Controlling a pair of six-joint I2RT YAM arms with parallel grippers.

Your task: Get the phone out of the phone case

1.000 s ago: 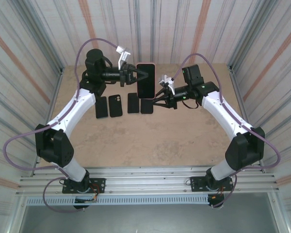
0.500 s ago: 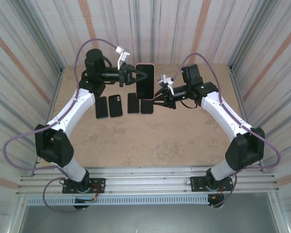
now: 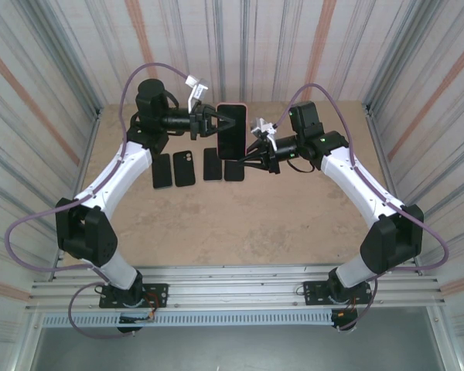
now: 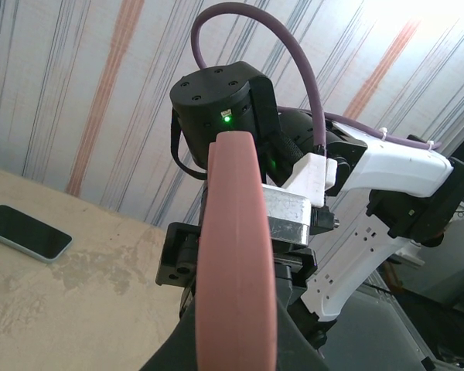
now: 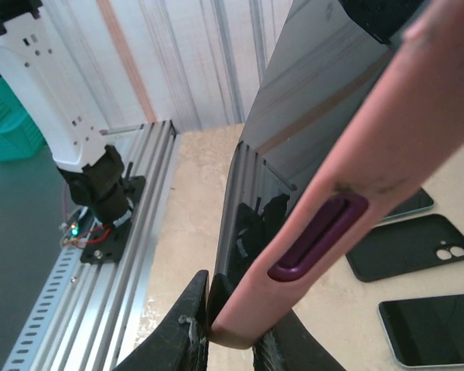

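Observation:
The phone, dark screen up, sits in a pink phone case held in the air above the back of the table. My left gripper is shut on the case's left long edge; in the left wrist view the pink case rises edge-on from between that gripper's dark fingers. My right gripper is closing around the case's lower right corner. In the right wrist view its gripper is not yet shut on the pink case, one finger against the phone face, the other behind the case.
Several dark phones and cases lie in a row on the tan table under the held phone, such as a black case and a phone. A black case lies below the left gripper. Corrugated walls enclose the table.
My right gripper has moved a little left and up to the phone's lower corner and its jaws are closing on it. The left gripper has kept its hold.

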